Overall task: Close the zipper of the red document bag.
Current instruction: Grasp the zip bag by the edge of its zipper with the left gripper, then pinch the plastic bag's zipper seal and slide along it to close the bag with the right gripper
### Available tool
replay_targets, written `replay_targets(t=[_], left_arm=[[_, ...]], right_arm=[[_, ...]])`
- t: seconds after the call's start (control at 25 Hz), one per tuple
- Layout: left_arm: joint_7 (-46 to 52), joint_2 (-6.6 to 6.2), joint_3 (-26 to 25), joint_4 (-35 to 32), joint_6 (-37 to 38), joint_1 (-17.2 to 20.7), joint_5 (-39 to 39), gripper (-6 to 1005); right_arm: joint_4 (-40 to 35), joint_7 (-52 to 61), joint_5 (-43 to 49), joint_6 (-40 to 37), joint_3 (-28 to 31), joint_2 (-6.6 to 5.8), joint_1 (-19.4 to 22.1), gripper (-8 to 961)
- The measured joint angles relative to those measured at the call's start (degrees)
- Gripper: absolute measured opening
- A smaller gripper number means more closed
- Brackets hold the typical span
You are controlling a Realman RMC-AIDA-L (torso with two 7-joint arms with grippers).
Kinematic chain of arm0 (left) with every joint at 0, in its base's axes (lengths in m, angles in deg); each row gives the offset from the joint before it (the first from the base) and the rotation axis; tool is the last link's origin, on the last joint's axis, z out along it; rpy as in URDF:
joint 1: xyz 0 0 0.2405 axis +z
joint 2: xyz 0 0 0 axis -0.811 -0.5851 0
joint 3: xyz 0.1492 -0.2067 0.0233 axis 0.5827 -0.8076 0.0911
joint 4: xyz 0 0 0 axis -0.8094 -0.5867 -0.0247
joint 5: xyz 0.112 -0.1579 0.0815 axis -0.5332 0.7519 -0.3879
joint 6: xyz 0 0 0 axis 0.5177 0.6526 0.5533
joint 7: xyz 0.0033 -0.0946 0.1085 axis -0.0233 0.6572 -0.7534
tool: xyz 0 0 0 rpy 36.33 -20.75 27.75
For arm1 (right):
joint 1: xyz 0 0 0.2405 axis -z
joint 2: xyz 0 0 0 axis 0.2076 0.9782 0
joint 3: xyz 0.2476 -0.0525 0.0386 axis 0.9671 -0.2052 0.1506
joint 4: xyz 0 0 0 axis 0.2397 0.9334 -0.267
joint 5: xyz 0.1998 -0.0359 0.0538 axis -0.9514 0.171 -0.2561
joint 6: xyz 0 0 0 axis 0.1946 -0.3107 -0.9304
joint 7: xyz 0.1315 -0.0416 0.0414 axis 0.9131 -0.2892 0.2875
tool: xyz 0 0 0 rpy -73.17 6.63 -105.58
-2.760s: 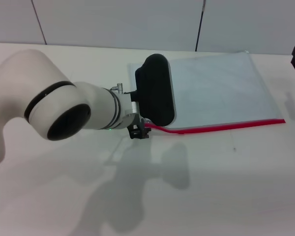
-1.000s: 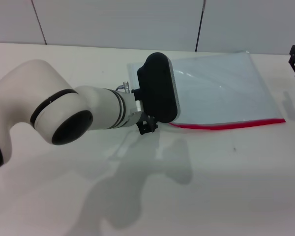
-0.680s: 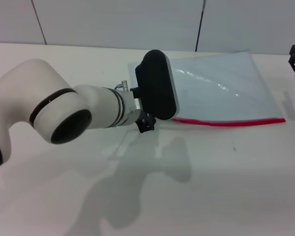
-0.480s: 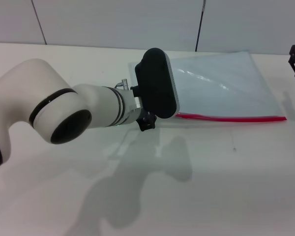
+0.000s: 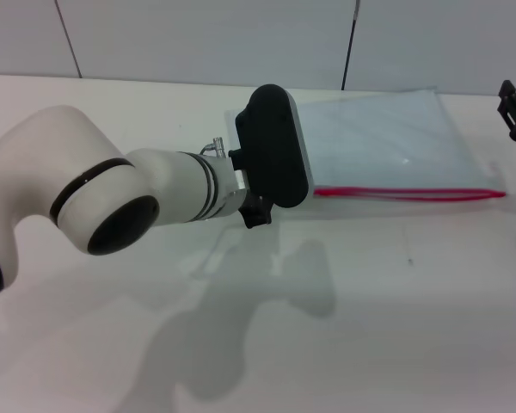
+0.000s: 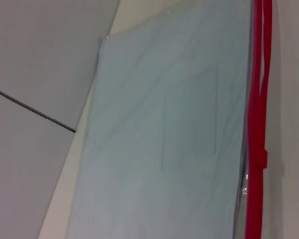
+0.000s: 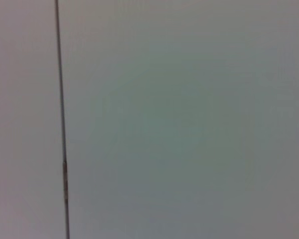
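Note:
The red document bag (image 5: 383, 142) lies on the white table with its zipper edge raised, a pale translucent pouch at the back right. Its zipper (image 5: 408, 193) runs as a thin red line along the near long edge. In the left wrist view the bag (image 6: 164, 139) fills the picture and the zipper (image 6: 256, 124) shows two red strips that part toward the far end. My left gripper (image 5: 256, 211) sits at the bag's left end by the zipper, mostly hidden under the black wrist block. My right gripper (image 5: 512, 112) hangs at the far right edge, apart from the bag.
My bulky white left arm (image 5: 112, 202) crosses the left half of the table (image 5: 396, 327). A grey panelled wall (image 5: 198, 34) stands behind the table. The right wrist view shows only that wall with a dark seam (image 7: 62, 124).
The zipper edge has shifted back from a slanted line to a level one farther from me, and the left wrist has turned slightly. The right gripper has crept a little left.

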Motion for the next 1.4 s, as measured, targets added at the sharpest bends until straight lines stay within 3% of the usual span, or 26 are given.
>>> replay_targets(t=[0.48,0.84,1.08,1.4], left_arm=[[1.9,-0.42,-0.9,4.0,1.1,1.7,-1.6,56],[-1.0,-0.62,-4.0,10.5,0.9,5.6,-1.7,59],[-2.7,-0.62,-5.7,14.2,0.6,7.8,-1.7,61],[-4.3,-0.51,-7.3,16.9,0.6,9.6,-1.7,64]], right_arm=[[-2.9,0.1,0.0,-0.1,-0.4,-0.14,1.1,539],[-6.5,8.4,3.7,0.1,-3.1,-1.28,1.4,539],[-11.8,16.8,10.9,0.3,-2.7,-3.39,3.6,539],[-25.3,25.3,20.2,0.4,-1.6,-6.17,9.5,539]])
